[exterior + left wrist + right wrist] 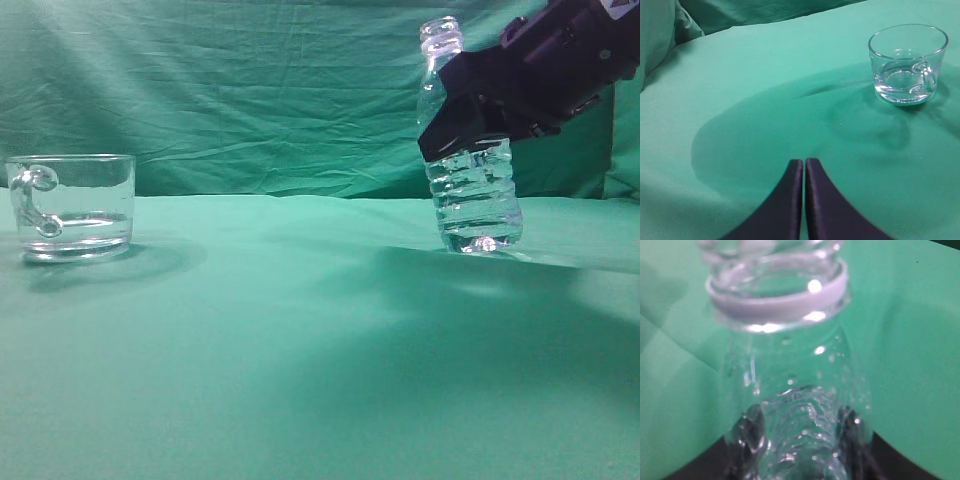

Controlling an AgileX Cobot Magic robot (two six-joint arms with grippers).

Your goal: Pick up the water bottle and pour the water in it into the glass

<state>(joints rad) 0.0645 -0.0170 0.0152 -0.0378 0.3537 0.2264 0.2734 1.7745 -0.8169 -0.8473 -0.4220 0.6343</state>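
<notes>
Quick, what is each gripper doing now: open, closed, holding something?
Left gripper: closed, holding nothing.
Right gripper: closed on the water bottle.

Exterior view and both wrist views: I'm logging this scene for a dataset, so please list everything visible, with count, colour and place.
Ribbed clear plastic water bottle: one, colourless, uncapped, right side of the table, tilted slightly, gripped around its middle.
Water: clear, visible in the bottle's lower part; exact level hard to tell.
Short clear glass mug with looped handle: one, colourless, far left of the table, upright, apart from the bottle.
Green cloth: one, covering the table and hanging as backdrop.
Right end effector: one, black, shut on the bottle.
Left end effector: one, dark, fingers together, above the cloth, short of the mug.
</notes>
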